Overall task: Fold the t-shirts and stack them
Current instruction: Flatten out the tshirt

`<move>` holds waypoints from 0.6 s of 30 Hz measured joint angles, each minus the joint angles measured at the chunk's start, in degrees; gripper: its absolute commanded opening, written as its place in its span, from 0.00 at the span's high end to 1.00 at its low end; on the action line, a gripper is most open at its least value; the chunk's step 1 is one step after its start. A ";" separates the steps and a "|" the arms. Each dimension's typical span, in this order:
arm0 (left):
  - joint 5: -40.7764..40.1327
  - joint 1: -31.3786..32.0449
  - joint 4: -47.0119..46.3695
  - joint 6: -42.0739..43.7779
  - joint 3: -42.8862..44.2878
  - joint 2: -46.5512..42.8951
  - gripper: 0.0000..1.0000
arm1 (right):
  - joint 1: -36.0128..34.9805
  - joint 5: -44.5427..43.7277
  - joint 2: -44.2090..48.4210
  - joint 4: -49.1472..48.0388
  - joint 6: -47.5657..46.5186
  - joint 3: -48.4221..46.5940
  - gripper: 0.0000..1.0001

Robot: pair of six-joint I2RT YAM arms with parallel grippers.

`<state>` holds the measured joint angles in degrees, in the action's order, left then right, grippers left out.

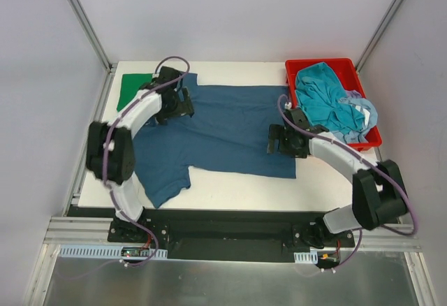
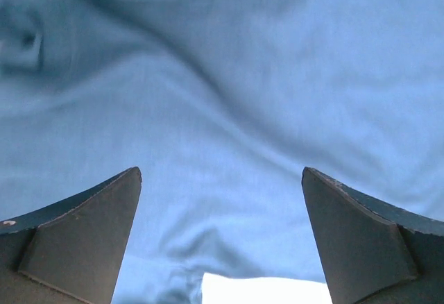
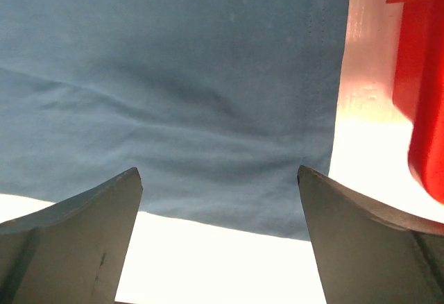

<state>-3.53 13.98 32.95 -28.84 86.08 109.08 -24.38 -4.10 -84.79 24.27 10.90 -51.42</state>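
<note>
A dark navy-blue t-shirt [image 1: 223, 128] lies spread flat across the white table, one sleeve toward the front left. My left gripper [image 1: 183, 103] is open, low over the shirt's far left part; its wrist view shows blue cloth [image 2: 229, 96] between the fingers [image 2: 90, 234]. My right gripper [image 1: 278, 140] is open over the shirt's right hem, whose corner shows in the right wrist view [image 3: 208, 110]. A green t-shirt [image 1: 133, 88] lies folded at the far left corner. Teal [image 1: 321, 96] and pale blue [image 1: 363, 114] shirts are bunched in the red bin.
A red plastic bin [image 1: 360, 75] stands at the far right of the table; its wall shows in the right wrist view [image 3: 423, 89]. Metal frame posts rise at both far corners. The table's white surface [image 1: 244, 184] is bare along most of the front edge.
</note>
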 measured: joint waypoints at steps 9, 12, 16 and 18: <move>-4.09 2.78 7.63 -12.57 -32.28 -39.08 0.01 | -0.02 2.47 12.85 -2.62 3.43 6.60 0.04; -6.49 2.45 14.71 -17.73 -38.73 -41.88 0.02 | -0.02 3.08 12.83 -2.80 3.91 7.32 0.04; -6.86 2.49 21.14 -24.06 -47.30 -50.25 0.07 | -0.02 4.39 12.61 -3.10 4.22 7.76 0.04; -6.23 2.51 22.88 -26.56 -49.88 -55.23 0.15 | -0.02 4.59 12.26 -3.15 4.39 7.80 0.04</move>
<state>-9.76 16.49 55.83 -55.40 36.21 53.84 -24.40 0.49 -72.53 21.12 15.29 -43.62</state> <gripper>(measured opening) 0.947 0.964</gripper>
